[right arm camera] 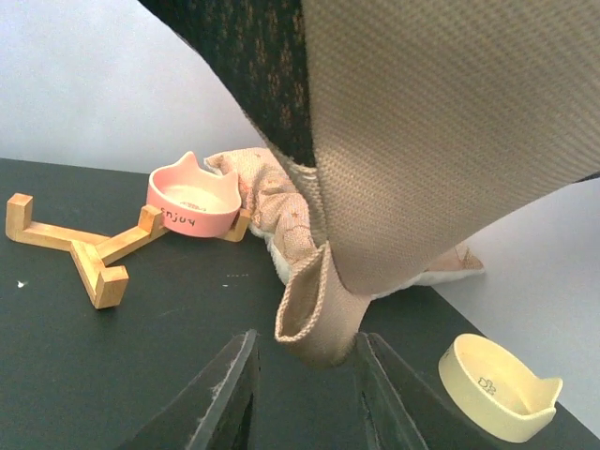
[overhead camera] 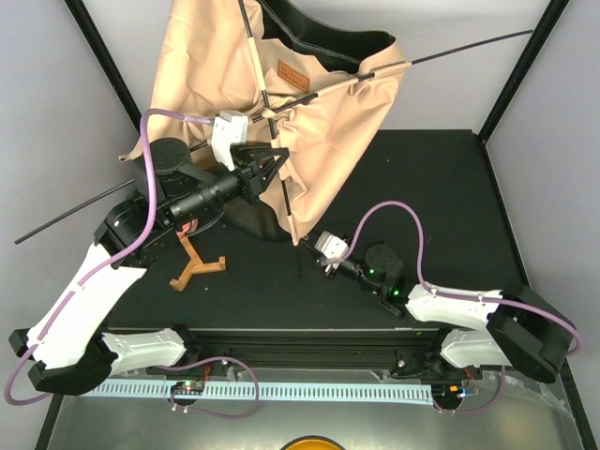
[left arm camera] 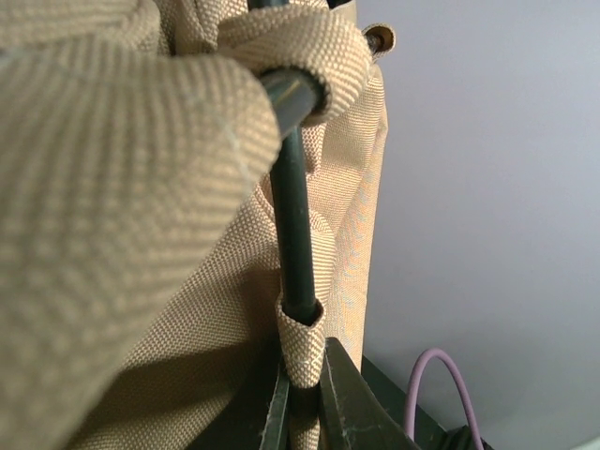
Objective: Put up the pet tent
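Observation:
The pet tent (overhead camera: 319, 122) is a tan canvas heap at the back of the table, with its black floor (overhead camera: 328, 42) and brown label patch (overhead camera: 292, 75) showing. Thin black poles (overhead camera: 469, 45) stick out to both sides. My left gripper (overhead camera: 277, 163) is raised against the canvas. In the left wrist view it (left arm camera: 305, 380) is shut on a fabric loop (left arm camera: 302, 337) with a black pole (left arm camera: 296, 234) running through it. My right gripper (overhead camera: 314, 251) is low at the tent's front corner. In the right wrist view it (right arm camera: 305, 361) is open around a hanging canvas corner pocket (right arm camera: 319, 305). The white ball is out of view.
A wooden stand (overhead camera: 199, 267) lies on the black mat in front of the left arm. The right wrist view shows that stand (right arm camera: 84, 248), a pink bowl (right arm camera: 195, 206), a patterned pillow (right arm camera: 281, 220) under the tent and a cream bowl (right arm camera: 497, 384) at the right.

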Controlling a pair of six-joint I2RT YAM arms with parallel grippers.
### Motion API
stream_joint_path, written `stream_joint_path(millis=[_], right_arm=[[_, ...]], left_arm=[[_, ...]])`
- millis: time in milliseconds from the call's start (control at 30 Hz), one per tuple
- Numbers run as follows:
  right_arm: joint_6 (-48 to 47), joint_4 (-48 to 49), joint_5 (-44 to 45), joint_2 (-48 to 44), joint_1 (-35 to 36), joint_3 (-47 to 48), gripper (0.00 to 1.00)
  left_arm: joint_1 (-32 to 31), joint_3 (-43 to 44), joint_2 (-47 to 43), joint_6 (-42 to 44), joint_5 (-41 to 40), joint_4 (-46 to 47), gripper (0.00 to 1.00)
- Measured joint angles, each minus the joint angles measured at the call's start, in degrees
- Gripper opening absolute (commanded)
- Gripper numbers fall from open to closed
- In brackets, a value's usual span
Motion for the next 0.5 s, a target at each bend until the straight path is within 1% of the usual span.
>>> stream_joint_path(millis=[133, 267, 400, 467, 500], right_arm=[[0.00, 0.20, 0.09, 0.00, 0.00, 0.00, 0.32], [-0.02, 0.37, 0.26, -0.02, 0.00, 0.00, 0.27], [-0.20, 0.35, 0.39, -0.02, 0.00, 0.00, 0.25], [-0.22, 0.35, 0.42, -0.02, 0.00, 0.00, 0.21], [-0.28, 0.35, 0.39, -0.02, 0.00, 0.00, 0.17]], left_arm=[[0.00, 0.02, 0.07, -0.11, 0.07, 0.00, 0.01], [0.00, 0.02, 0.13, -0.39, 0.13, 0.00, 0.01], [0.00, 0.02, 0.13, -0.61, 0.15, -0.02, 0.02], [0.00, 0.04, 0.13, -0.70, 0.15, -0.04, 0.01], [0.00, 0.11, 0.13, -0.79, 0.15, -0.07, 0.02]])
